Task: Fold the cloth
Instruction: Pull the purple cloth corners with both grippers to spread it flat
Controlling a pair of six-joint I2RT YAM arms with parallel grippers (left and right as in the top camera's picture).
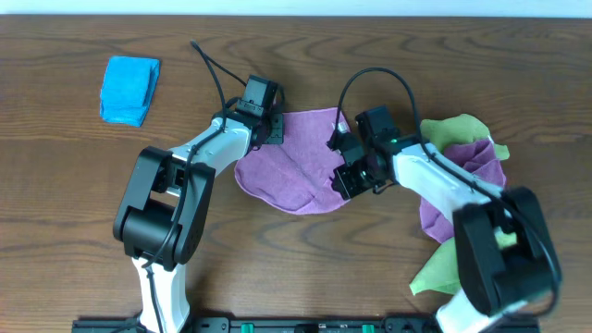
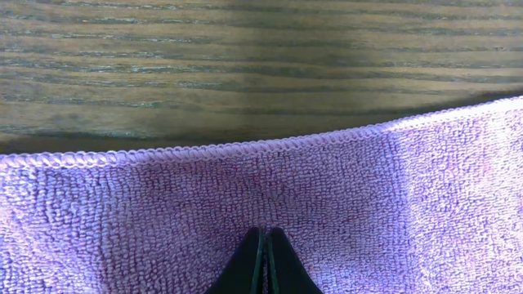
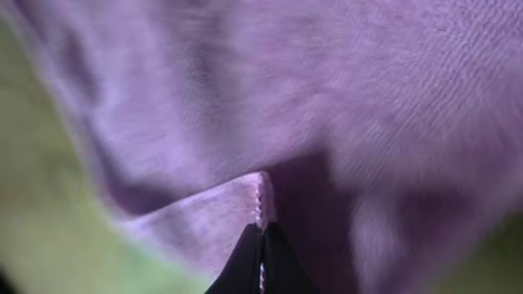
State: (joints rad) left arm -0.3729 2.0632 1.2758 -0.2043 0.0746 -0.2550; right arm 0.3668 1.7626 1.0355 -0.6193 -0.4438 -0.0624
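With the left hand [image 2: 263, 238] and right hand [image 3: 262, 235] both pinching the cloth [image 1: 287, 166], we judged lifting and folding over came next.

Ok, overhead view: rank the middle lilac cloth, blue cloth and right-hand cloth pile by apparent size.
1. cloth pile, partly hidden by the right arm
2. lilac cloth, close behind
3. blue cloth, clearly smallest

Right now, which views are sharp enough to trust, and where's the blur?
Overhead: sharp, evenly lit, no harsh glare. Left wrist: crisp; cloth weave and hem read clearly, shadow band on the table beyond. Right wrist: badly out of focus; cloth and table are smears.
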